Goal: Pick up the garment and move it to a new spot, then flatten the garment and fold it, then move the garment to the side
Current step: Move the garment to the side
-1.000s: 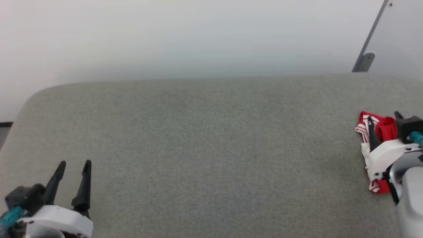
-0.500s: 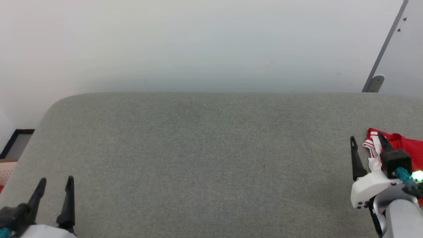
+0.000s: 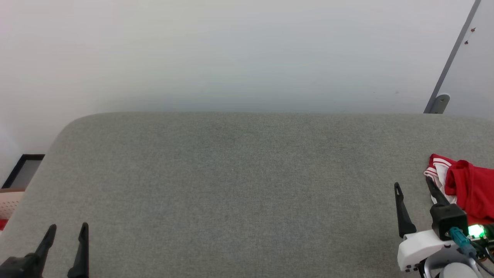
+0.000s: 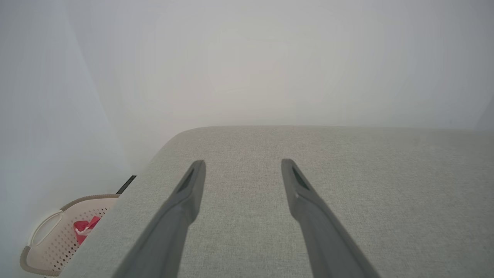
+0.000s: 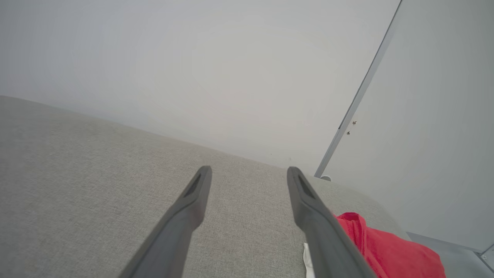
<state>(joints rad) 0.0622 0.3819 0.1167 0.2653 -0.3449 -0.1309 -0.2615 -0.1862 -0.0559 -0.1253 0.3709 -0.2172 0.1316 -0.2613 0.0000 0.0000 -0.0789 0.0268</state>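
Left gripper (image 3: 68, 226) and right gripper (image 3: 412, 181): fingers spread wide, empty; garment (image 3: 472, 189) just beside the right.

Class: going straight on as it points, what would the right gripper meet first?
Likely the pale wall, depth unclear: the right gripper points over grey fabric surface; the red soft garment lies aside.

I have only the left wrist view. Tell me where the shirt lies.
Observer: The shirt lies bunched near the grey surface's right end.
Operator: Report the right gripper.
Observer: The right gripper is open, empty, just left of the shirt.
Operator: Say whether it touches the cloth.
Observer: Its right finger crosses the shirt's edge in the head view; contact cannot be told.
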